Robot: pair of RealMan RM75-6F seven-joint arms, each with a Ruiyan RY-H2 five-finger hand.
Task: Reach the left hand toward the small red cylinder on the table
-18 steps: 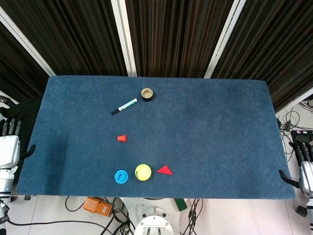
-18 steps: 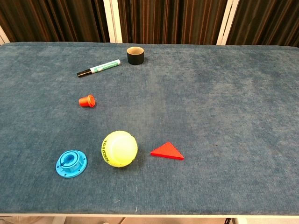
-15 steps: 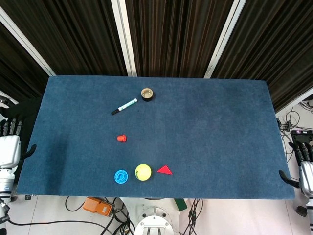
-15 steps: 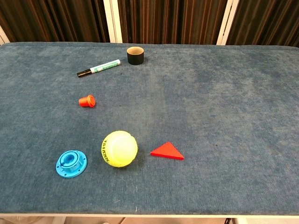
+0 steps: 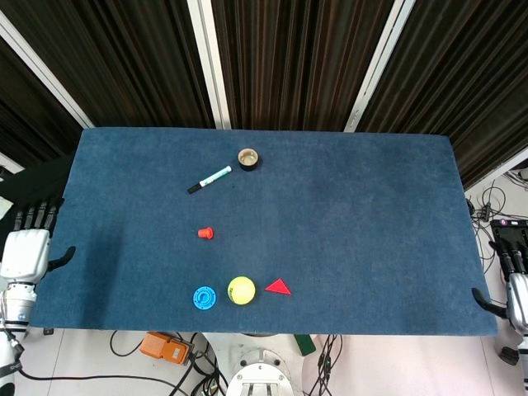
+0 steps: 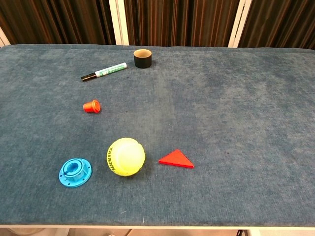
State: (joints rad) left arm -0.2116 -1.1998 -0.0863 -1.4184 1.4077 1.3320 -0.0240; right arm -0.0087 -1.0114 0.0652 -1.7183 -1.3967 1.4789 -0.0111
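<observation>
The small red cylinder lies on its side on the blue table, left of centre. My left hand hangs at the table's left edge, well to the left of the cylinder, fingers straight and apart, holding nothing. My right hand is off the table's right edge, fingers extended and empty. Neither hand shows in the chest view.
A green-and-white marker and a black tape roll lie behind the cylinder. In front of it sit a blue ring, a yellow tennis ball and a red triangle.
My left hand has shifted a little to the right, closer to the table's left edge. The right hand and the objects have not moved.
</observation>
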